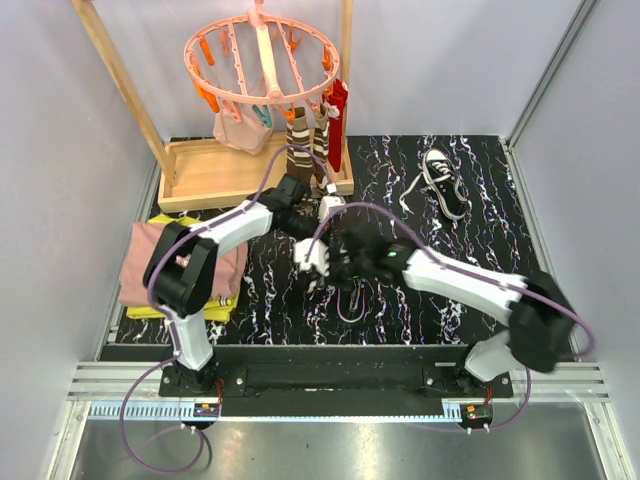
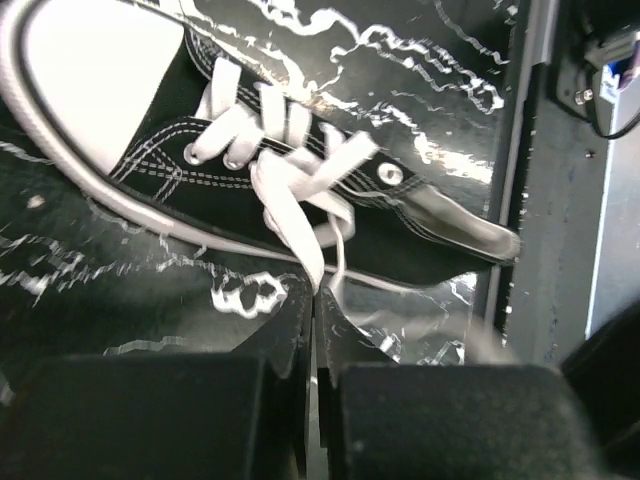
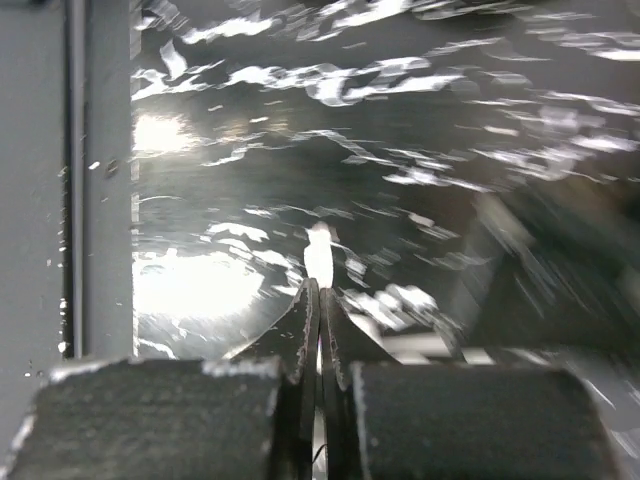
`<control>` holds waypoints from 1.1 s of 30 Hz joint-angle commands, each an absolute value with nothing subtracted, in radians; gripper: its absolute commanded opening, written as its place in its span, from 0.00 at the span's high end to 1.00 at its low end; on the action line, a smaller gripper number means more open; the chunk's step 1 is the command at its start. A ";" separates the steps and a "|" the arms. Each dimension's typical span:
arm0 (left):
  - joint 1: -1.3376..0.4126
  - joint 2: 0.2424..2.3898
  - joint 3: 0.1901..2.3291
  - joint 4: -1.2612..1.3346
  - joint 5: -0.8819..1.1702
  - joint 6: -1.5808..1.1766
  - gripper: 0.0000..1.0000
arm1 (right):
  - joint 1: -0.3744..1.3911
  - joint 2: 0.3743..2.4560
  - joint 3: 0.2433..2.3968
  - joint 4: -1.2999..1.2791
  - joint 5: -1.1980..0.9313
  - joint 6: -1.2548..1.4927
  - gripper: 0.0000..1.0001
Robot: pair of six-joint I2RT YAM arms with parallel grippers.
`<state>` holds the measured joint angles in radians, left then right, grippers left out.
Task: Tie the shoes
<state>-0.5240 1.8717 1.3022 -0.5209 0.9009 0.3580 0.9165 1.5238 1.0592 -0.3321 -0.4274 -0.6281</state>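
Jaws on both arms clamp lace (image 2: 292, 228); shoe (image 2: 160, 165) lies diagonally, toe upper-left in left wrist view.

At the middle of the mat (image 1: 470, 222): one shoe (image 1: 312, 258). Toward the far right, well apart: second shoe (image 1: 443, 182). Far left: wooden tray (image 1: 205, 170), socks (image 1: 300, 145) hanging over it from a peg hanger (image 1: 262, 55). Left of the mat: folded clothes (image 1: 150, 262).
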 commanded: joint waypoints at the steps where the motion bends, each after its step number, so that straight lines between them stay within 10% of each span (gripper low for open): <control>1: -0.480 1.728 1.261 -0.534 0.867 0.351 1.00 | 0.832 1.314 0.970 -0.324 -0.358 -0.534 1.00; 16: -0.315 1.412 1.105 -0.698 0.686 0.479 1.00 | 0.577 0.767 0.769 -0.446 0.061 -0.345 1.00; 33: -0.167 1.264 0.982 -0.845 0.428 0.659 1.00 | 0.476 0.661 0.569 -0.451 0.227 -0.529 1.00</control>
